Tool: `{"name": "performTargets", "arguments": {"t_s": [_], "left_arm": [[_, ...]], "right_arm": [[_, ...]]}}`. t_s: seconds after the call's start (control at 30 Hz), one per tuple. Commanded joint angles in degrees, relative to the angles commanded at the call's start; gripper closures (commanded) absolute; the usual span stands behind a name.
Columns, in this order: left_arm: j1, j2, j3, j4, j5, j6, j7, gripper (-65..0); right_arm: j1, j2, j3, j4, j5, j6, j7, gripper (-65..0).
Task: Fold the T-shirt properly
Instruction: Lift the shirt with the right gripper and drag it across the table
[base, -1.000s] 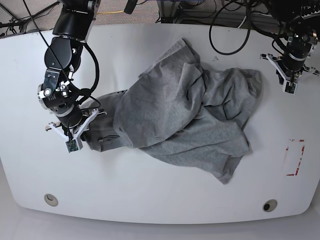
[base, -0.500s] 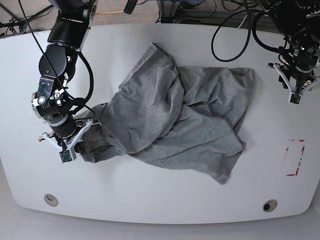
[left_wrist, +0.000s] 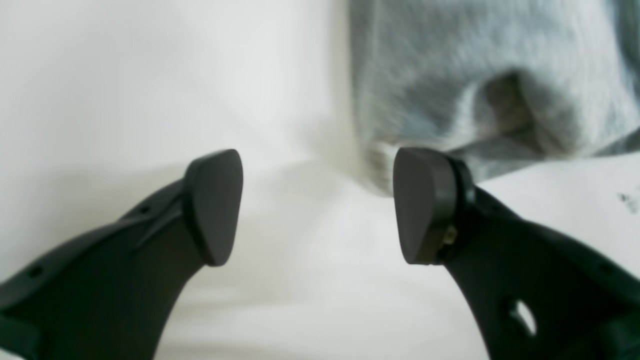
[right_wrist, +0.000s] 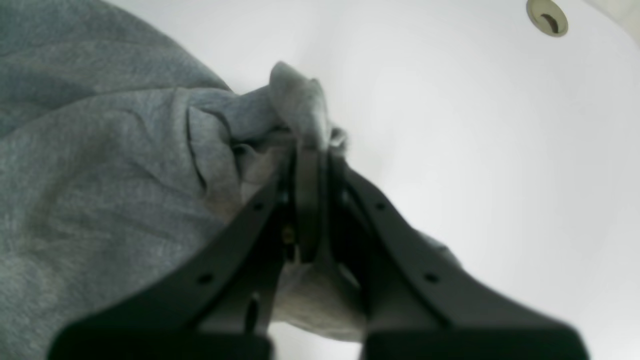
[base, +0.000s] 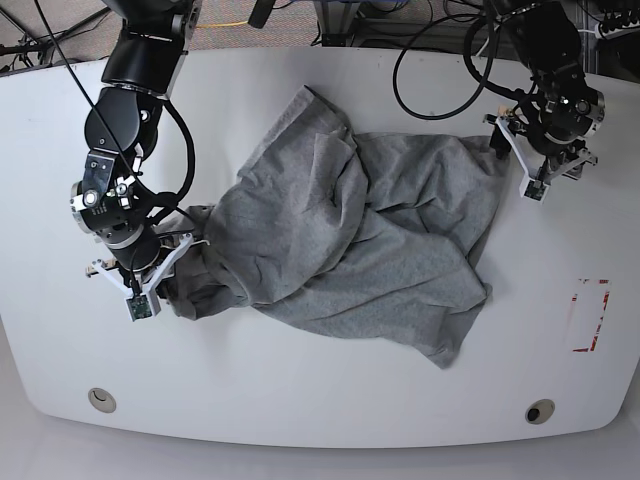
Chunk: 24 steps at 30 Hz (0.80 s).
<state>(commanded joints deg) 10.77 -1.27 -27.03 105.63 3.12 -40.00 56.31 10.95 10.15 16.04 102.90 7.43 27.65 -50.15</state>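
Observation:
The heather-grey T-shirt (base: 350, 240) lies crumpled across the middle of the white table (base: 300, 390). My right gripper (base: 170, 272), on the left of the base view, is shut on a bunched fold at the shirt's left end. In the right wrist view that fold of the T-shirt (right_wrist: 300, 100) pokes up past the tip of my right gripper (right_wrist: 306, 165). My left gripper (base: 512, 158) hovers open just beside the shirt's upper right corner. In the left wrist view my left gripper (left_wrist: 320, 205) holds nothing, and the blurred T-shirt (left_wrist: 475, 65) lies just beyond its right fingertip (left_wrist: 422, 205). No lettering shows.
A red-marked label (base: 590, 315) lies near the table's right edge. Round grommet holes sit at the front left (base: 100, 398) and front right (base: 540, 412). Black cables (base: 440, 60) hang over the table's back edge.
My left arm has swung in from the table's right edge to the shirt's upper right corner. My right gripper stays shut on the shirt, which it has dragged leftward.

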Motion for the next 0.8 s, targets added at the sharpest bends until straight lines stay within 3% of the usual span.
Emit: {"name": "performTargets", "arguments": {"t_s": [0.13, 0.4, 0.47, 0.6, 0.8], "left_arm": [[0.0, 0.0, 0.09, -3.69, 0.0, 0.0, -3.34, -44.0], [-1.41, -0.09, 0.09, -8.53, 0.0, 0.0, -3.6, -43.2], [-1.76, 0.0, 0.09, -9.05, 0.0, 0.0, -3.6, -37.2], [-4.13, 0.0, 0.0, -13.27, 0.53, 0.0, -3.6, -2.1], [-4.48, -0.44, -0.35, -13.89, 0.35, 0.0, -3.6, 0.0]], "right_arm": [[0.0, 0.0, 0.0, 0.0, 0.0, 0.0, 0.0, 0.0], [-0.53, 0.0, 0.0, 0.09, 0.09, 0.0, 0.09, 0.0], [-0.88, 0.0, 0.0, 0.18, 0.18, 0.0, 0.09, 0.0], [-1.05, -0.09, 0.0, 0.09, 0.18, 0.0, 0.09, 0.0], [-0.88, -0.09, 0.0, -0.35, 0.18, 0.0, 0.18, 0.0]]}}
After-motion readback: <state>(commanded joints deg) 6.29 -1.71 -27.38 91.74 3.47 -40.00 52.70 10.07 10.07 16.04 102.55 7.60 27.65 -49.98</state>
